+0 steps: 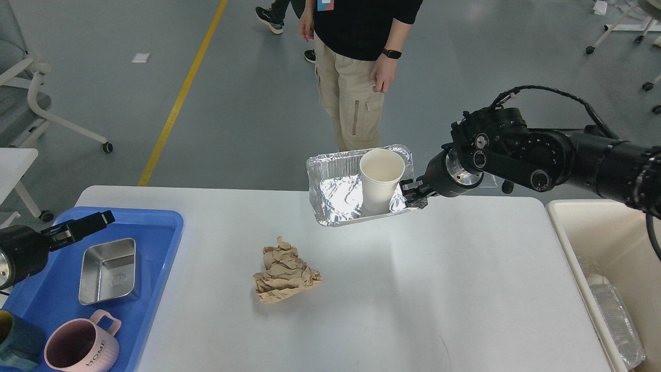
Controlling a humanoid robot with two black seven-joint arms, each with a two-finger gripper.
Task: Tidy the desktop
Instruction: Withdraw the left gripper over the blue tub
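Observation:
The white desktop (413, 289) fills the lower view. A crumpled brown paper ball (284, 274) lies left of its middle. Above the far edge my right gripper (413, 194) is shut on the right rim of a foil tray (335, 194), held well off the surface. A white paper cup (381, 178) stands upright inside that tray. My left gripper (85, 225) hovers over the far left corner of the blue tray (165, 243), holding nothing; I cannot tell the state of its fingers.
The blue tray holds a steel dish (108, 271), a pink mug (77, 349) and a teal cup (15, 343). A cream bin (573, 227) at the right edge contains a clear plastic container. A person (356, 67) stands beyond the table.

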